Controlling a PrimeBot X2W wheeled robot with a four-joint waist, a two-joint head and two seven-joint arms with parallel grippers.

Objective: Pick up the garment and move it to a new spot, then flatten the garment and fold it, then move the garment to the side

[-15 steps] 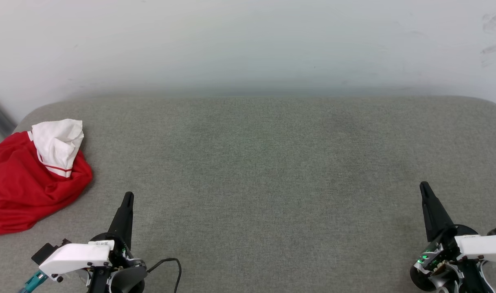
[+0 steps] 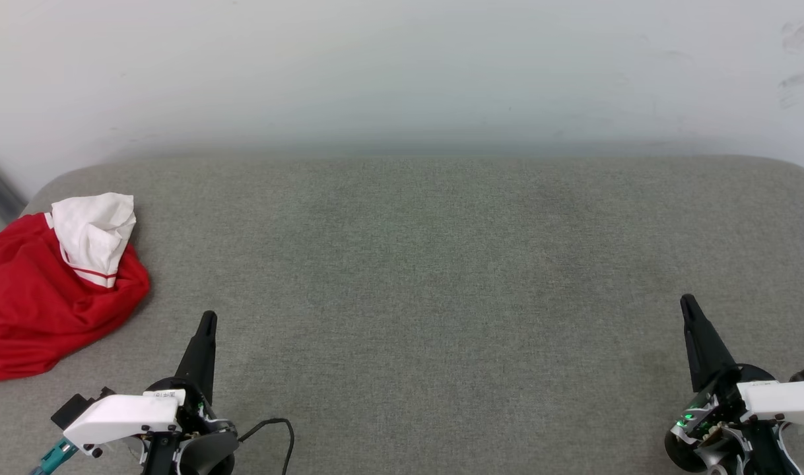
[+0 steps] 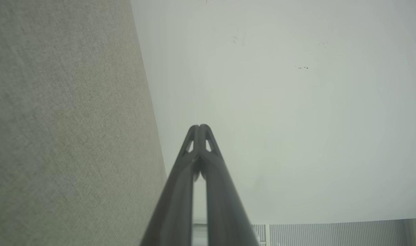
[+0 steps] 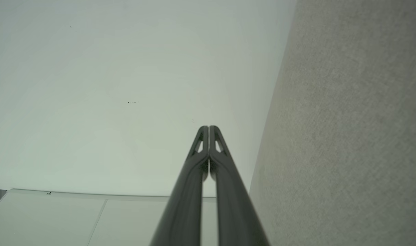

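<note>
Garment [image 2: 39, 310] lay bunched in a red heap, white sleeve on top, at the far left of the grey padded surface [image 2: 428, 284], running past the head view's left edge. Left gripper [image 2: 207, 318] sat near it but apart; right gripper [image 2: 687, 302] was well away on the opposite side. Both had fingers pressed together, holding nothing. Likely risks: a pinch on the loose sleeve alone could trail the rest, a nudge near that edge could tip the heap off, and unopened fingers would only shove cloth.
</note>
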